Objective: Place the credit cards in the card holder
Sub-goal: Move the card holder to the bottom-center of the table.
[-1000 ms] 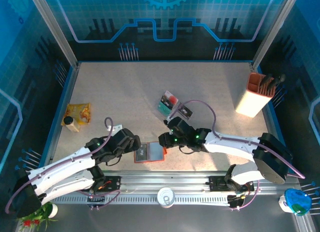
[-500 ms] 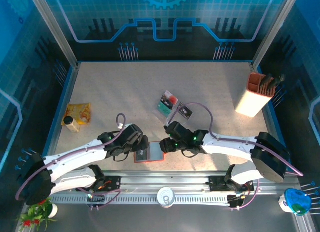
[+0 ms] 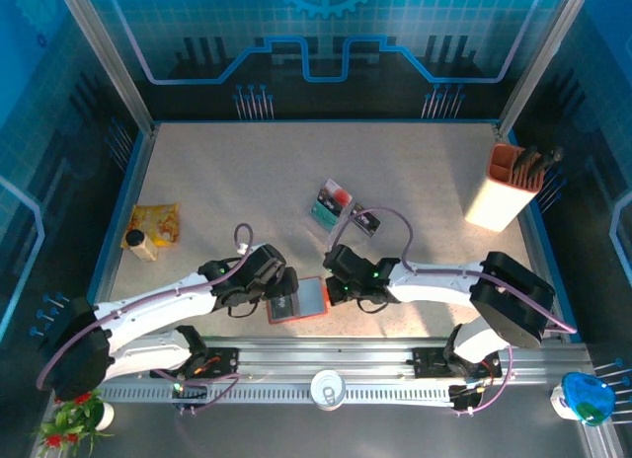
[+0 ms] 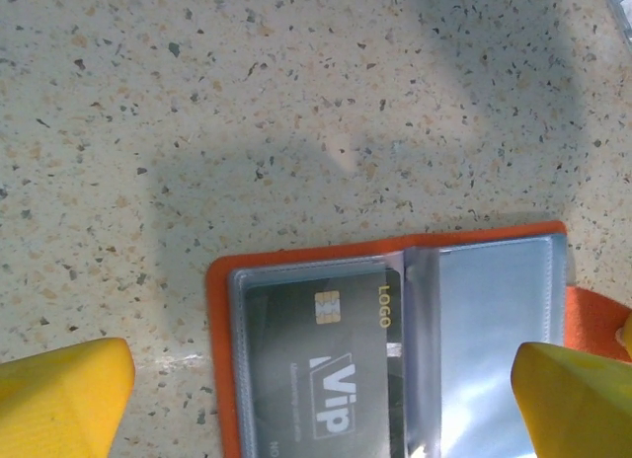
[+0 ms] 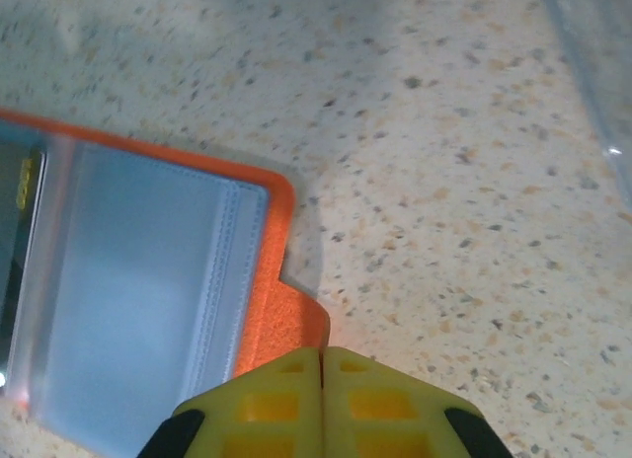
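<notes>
The card holder [image 3: 308, 300] lies open on the table near the front edge, orange with grey-blue clear pockets. A black VIP credit card [image 4: 316, 369] sits in its left pocket, and the right pocket [image 4: 494, 330] looks empty. My left gripper [image 4: 316, 409] is open just above the holder, its yellow fingertips [image 4: 59, 404] straddling it; from above the left gripper [image 3: 281, 298] is at the holder's left half. My right gripper [image 5: 322, 394] is shut, its tips at the edge of the orange snap tab [image 5: 291, 325]. More credit cards [image 3: 332, 201] lie in a clear tray behind.
The clear tray [image 3: 351, 216] lies just behind the right arm, and its rim [image 5: 592, 73] shows in the right wrist view. An orange-and-white pen box [image 3: 512, 187] stands at the far right. A yellow packet [image 3: 158, 221] and a small bottle [image 3: 138, 244] lie at the left.
My left arm swung right until its open gripper came over the holder's left half. My right gripper opened, then shut again at the holder's right edge, shifting slightly nearer.
</notes>
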